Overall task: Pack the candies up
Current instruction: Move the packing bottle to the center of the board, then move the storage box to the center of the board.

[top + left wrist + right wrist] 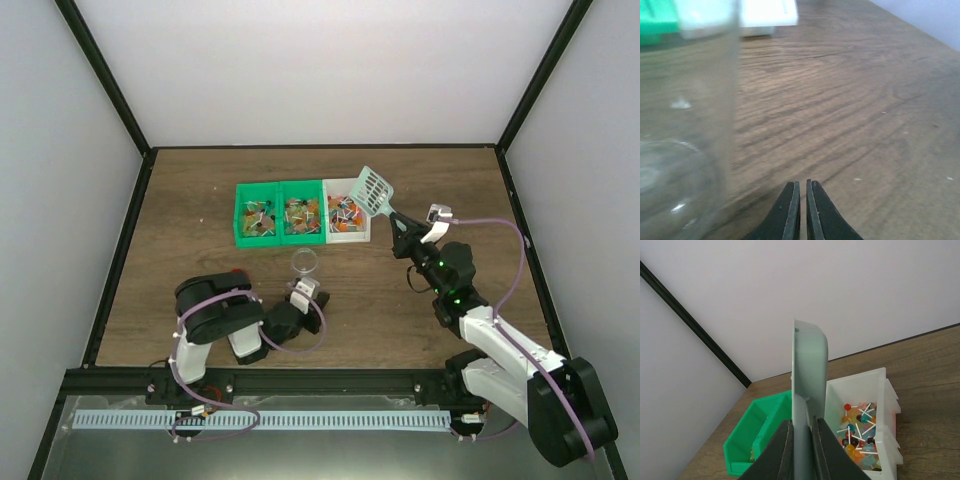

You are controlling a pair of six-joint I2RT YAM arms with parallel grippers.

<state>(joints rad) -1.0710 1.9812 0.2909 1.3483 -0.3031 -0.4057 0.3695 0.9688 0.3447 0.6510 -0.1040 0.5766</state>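
The candies [346, 214] are small mixed-colour sweets on white sticks, lying in two green bins and one white bin [357, 183]. In the right wrist view they [858, 432] fill the white bin [888, 405]. My right gripper [400, 224] [801, 426] is shut on the handle of a pale blue-green slotted scoop [373, 190] [809, 370], held edge-up above the white bin's right side. An empty clear jar [305, 263] stands in front of the bins. My left gripper [307, 286] [803, 186] is shut and empty, low over the table just near the jar [685, 130].
The green bins [240, 212] [740, 450] sit left of the white one at mid-table. A small red thing [237, 272] shows behind the left arm. Black frame posts and white walls enclose the wooden table [440, 170].
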